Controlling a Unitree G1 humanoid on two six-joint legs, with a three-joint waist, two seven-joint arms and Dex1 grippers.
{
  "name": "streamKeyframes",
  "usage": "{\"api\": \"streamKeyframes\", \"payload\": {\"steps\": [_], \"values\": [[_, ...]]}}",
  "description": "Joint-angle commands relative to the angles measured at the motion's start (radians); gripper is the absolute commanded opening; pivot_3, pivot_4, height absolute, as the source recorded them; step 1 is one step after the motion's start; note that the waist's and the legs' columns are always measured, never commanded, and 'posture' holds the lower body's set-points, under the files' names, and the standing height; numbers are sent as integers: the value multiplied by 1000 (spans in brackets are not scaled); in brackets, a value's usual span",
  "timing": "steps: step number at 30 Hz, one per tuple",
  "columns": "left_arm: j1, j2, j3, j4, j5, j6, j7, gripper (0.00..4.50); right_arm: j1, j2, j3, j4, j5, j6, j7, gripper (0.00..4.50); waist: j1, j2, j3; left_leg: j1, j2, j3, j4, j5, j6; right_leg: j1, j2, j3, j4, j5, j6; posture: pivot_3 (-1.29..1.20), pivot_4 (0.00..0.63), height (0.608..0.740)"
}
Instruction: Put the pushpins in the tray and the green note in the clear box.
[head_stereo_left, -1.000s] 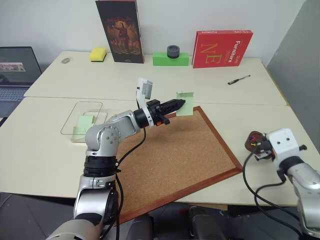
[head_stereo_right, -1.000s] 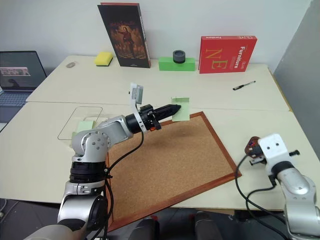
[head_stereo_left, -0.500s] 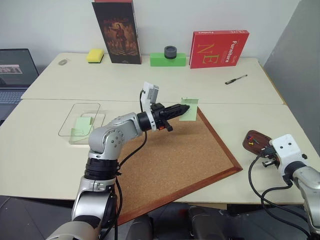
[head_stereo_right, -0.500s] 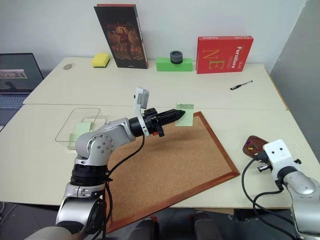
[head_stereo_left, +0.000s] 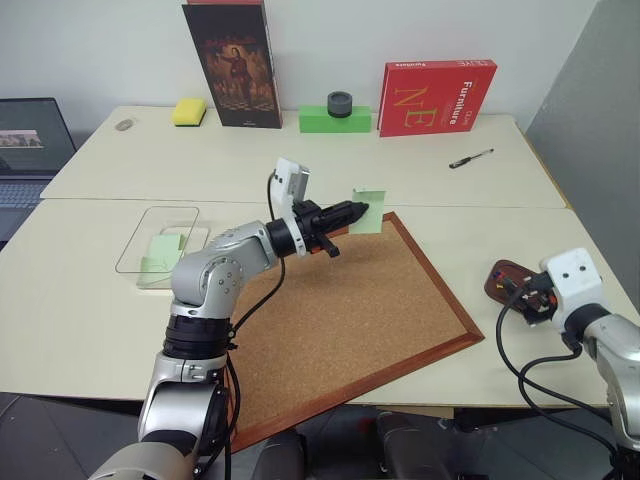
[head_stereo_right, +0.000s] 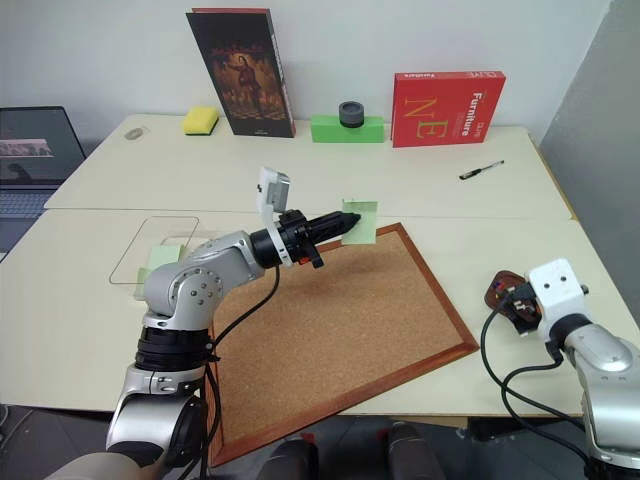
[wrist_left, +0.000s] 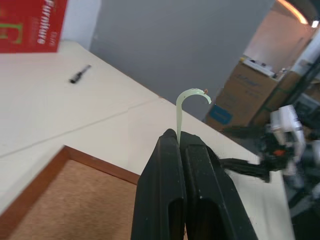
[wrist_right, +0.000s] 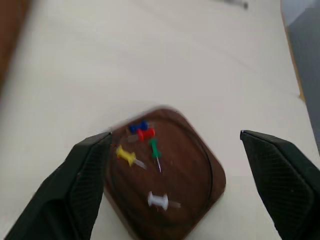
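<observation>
The left gripper (head_stereo_left: 352, 212), jaws closed on the green note (head_stereo_left: 368, 211), holds it above the corkboard (head_stereo_left: 350, 320), likely bound next for the clear box (head_stereo_left: 160, 236), while the right gripper (wrist_right: 175, 170), jaws wide open, hangs over the tray (wrist_right: 200, 175) holding pushpins (wrist_right: 145, 134).

Pale table (head_stereo_left: 300, 165), corkboard (head_stereo_left: 350, 320), tray (head_stereo_left: 505, 280), clear box (head_stereo_left: 160, 235), pen (head_stereo_left: 473, 158), books (head_stereo_left: 435, 97)

A pale cream surface (head_stereo_left: 420, 170) runs back to a plain white wall (head_stereo_left: 330, 40), a grey partition (head_stereo_left: 590, 110) stands at the right, and what look like cardboard boxes (wrist_left: 240, 95) sit beyond it.
</observation>
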Motion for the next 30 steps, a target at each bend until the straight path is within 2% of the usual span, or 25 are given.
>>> {"api": "streamKeyframes", "payload": {"steps": [1,4,8,14,21,29,30], "values": [[-35,62,59,-54,80,-69,86,0,-97,4,27,-97,143,-75,98,4173,-4,0,0,0,0,0,0,0,0,0,0,0,0,0,0,0,150,740],[-9,131,75,-120,177,-115,168,0,-178,1,103,-113,228,-67,170,4173,-7,-1,0,0,1,0,0,0,0,0,0,0,0,0,0,0,150,740],[100,283,118,-175,356,-200,267,0,-339,21,238,-71,310,-53,250,4173,-19,0,1,1,1,0,-2,0,0,0,0,1,-1,0,0,0,150,740],[230,436,181,-94,478,-221,301,0,-530,102,421,81,325,-87,338,4173,-18,-2,2,0,2,-1,-1,0,0,0,0,-1,-1,0,0,0,150,740],[269,451,196,16,533,-255,330,0,-621,189,561,234,246,-175,351,4173,-2,-3,2,-2,2,-1,-1,0,0,-2,0,-3,-1,0,-1,0,150,740],[305,438,219,58,560,-235,370,0,-632,211,600,267,219,-201,361,4173,2,-3,2,-9,2,-2,-1,0,0,-8,-1,-4,1,0,-1,0,150,740],[309,431,228,56,552,-225,374,199,-633,211,602,268,218,-202,363,4180,2,-3,2,-9,2,-2,-1,0,0,-8,0,-3,1,0,-1,0,150,740]]}}
